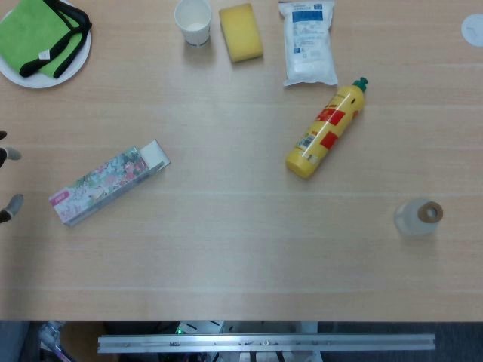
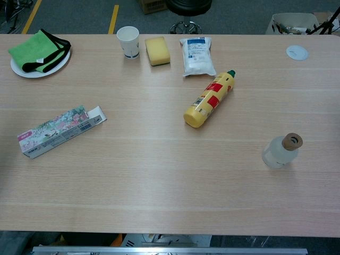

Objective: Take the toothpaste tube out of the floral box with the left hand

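With the floral box [image 1: 108, 185] lying flap-open at nine o'clock on the tabletop [image 1: 241, 249], only two fingertips of the left hand [image 1: 9, 181] are seen, spread apart and empty; the light box could be pushed away.

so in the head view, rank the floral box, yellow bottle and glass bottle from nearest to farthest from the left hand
The left hand shows only as fingertips at the left edge.
1. Floral box, left side, beside it.
2. Yellow bottle, right of centre.
3. Glass bottle, far right.
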Robot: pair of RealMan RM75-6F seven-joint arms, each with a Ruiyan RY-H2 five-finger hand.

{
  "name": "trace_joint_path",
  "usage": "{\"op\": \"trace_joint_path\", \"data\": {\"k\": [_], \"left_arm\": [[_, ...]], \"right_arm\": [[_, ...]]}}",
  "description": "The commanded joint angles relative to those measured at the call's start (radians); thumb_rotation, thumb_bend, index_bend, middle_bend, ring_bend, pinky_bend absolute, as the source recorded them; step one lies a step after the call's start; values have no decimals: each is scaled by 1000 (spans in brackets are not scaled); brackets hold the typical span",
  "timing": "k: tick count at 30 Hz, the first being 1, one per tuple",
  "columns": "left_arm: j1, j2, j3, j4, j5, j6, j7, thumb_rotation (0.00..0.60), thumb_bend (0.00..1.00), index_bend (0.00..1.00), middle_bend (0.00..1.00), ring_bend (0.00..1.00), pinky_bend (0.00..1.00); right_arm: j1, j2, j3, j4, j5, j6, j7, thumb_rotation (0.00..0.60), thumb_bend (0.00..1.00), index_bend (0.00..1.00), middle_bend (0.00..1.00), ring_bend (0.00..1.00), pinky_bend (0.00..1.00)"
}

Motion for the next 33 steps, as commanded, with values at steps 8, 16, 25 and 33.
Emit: {"op": "trace_joint_path", "data": {"k": [8, 16, 25, 33], "left_arm": [[4, 0, 4, 9, 1, 2, -12, 600, 229, 329, 188, 192, 348], [0, -4, 2, -5, -4, -3, 2, 600, 229, 328, 189, 192, 348], [10, -31, 7, -7, 25, 33, 5, 600, 229, 234, 184, 192, 348], [2, -57, 5, -36, 2, 5, 29, 600, 228, 210, 168, 190, 260]], "right_arm": [[-2, -13, -4, 5, 0, 2, 0, 600, 205, 229, 230, 136, 153], [8, -14, 5, 19, 1, -7, 31, 600, 205, 229, 230, 136, 153], [16, -17, 15, 36, -24, 14, 53, 600, 205, 229, 230, 136, 153], [37, 1, 37, 17, -32, 16, 45, 600, 205, 229, 230, 136, 153]]}}
